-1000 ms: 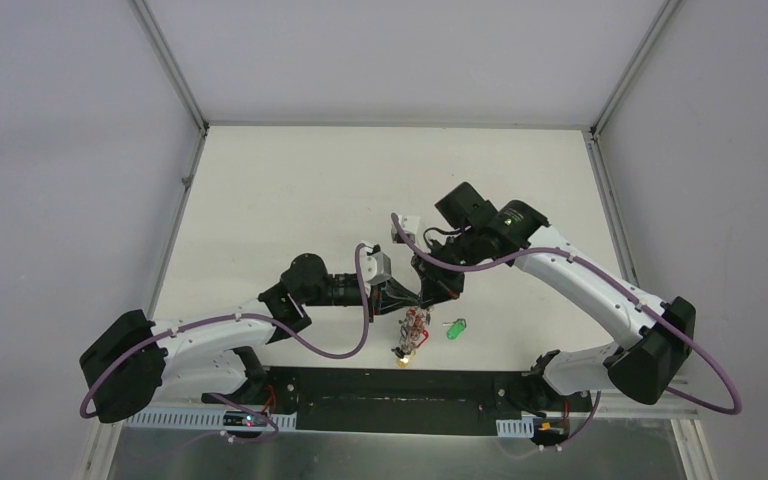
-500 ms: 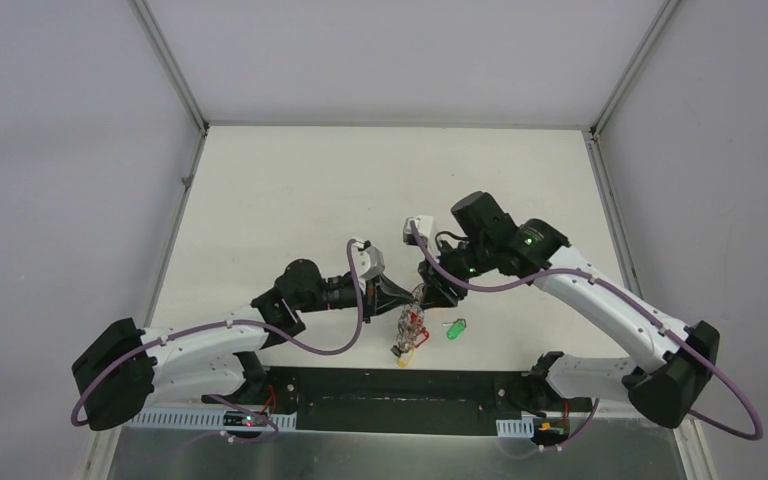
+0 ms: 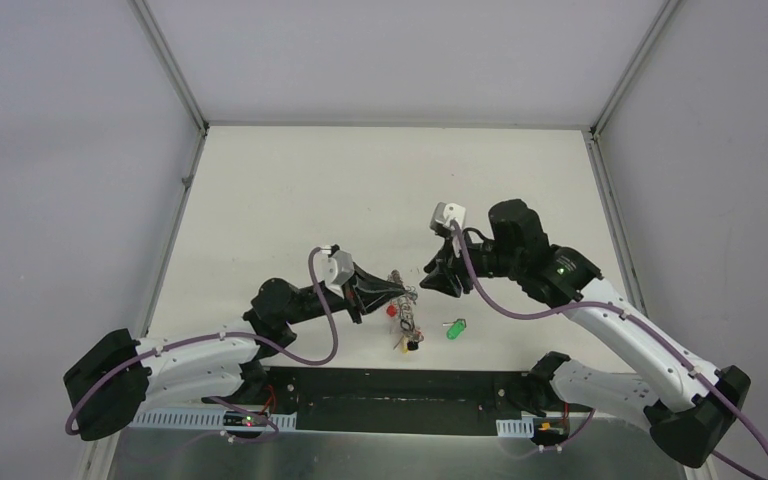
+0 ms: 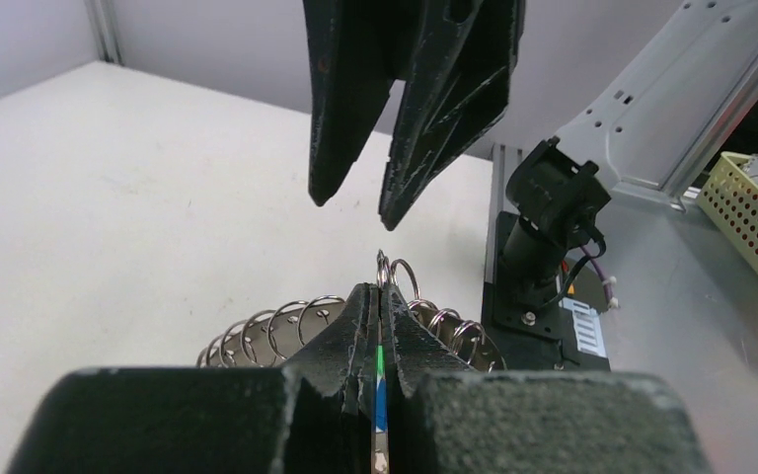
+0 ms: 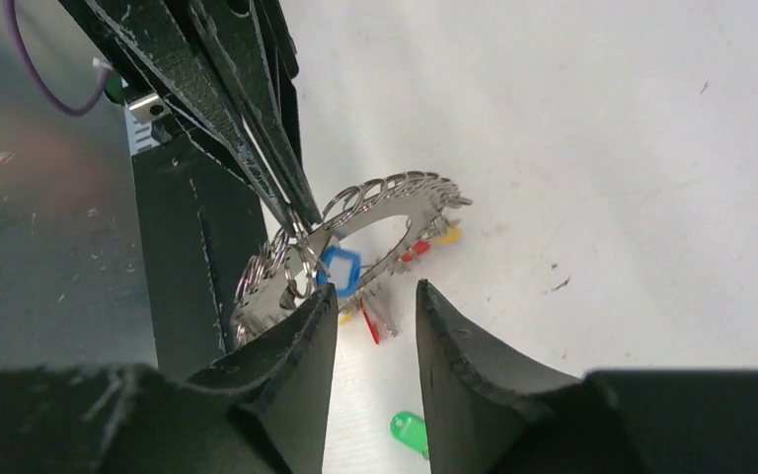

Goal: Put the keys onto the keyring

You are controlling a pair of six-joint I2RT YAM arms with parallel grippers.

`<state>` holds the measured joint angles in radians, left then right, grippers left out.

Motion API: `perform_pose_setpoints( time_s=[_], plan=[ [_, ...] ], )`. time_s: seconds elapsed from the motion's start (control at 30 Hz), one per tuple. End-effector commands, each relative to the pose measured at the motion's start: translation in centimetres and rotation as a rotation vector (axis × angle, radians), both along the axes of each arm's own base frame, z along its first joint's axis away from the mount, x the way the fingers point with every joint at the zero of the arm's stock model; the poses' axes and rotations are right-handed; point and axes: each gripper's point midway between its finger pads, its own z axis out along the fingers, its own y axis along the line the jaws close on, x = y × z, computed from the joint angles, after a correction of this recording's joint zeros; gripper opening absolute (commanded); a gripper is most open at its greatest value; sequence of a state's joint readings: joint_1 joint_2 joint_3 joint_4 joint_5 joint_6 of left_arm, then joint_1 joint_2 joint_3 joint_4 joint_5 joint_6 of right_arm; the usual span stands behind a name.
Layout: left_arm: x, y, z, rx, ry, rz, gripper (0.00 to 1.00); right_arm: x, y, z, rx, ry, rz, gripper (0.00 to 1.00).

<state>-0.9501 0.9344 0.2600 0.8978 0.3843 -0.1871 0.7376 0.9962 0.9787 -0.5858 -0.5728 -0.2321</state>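
My left gripper (image 3: 397,293) (image 4: 383,292) is shut on the keyring (image 3: 406,312), pinching a loop of the silvery coil (image 4: 257,331) and holding it well above the table. The blue-tagged key (image 5: 339,269) hangs at the pinched spot, right below the left fingertips (image 5: 291,202); whether it is threaded on the ring I cannot tell. The green-tagged key (image 3: 455,328) (image 5: 410,433) lies loose on the table, right of the ring. My right gripper (image 3: 430,279) (image 5: 375,288) is open and holds nothing, a short way from the ring and facing the left gripper.
Red (image 5: 368,324) and yellow (image 5: 446,237) tagged keys hang from the ring. The black base rail (image 3: 390,385) runs along the near edge. A yellow mesh basket (image 4: 750,227) stands off the table by the right arm's base (image 4: 543,227).
The right gripper has opened, let go at the ring and drawn back a little. The left arm has pulled slightly left, bringing the keyring with it.
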Motion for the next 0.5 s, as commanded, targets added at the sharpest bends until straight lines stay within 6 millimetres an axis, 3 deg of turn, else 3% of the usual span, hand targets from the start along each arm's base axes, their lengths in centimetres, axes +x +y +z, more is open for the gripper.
perform_pose_setpoints(
  time_s=[0.0, 0.2, 0.47],
  plan=[
    [-1.9, 1.3, 5.9, -0.195, -0.192, -0.033, 0.0, 0.2, 1.7, 4.4, 0.191, -0.11, 0.049, 0.36],
    [-2.5, 1.6, 6.5, -0.214, -0.239, -0.048, 0.0, -1.6, 2.3, 4.8, 0.237, -0.091, 0.168, 0.31],
    [-2.6, 1.8, 6.7, -0.212, -0.244, -0.047, 0.0, -3.6, 2.4, 4.6, 0.274, -0.074, 0.304, 0.31]
  ],
)
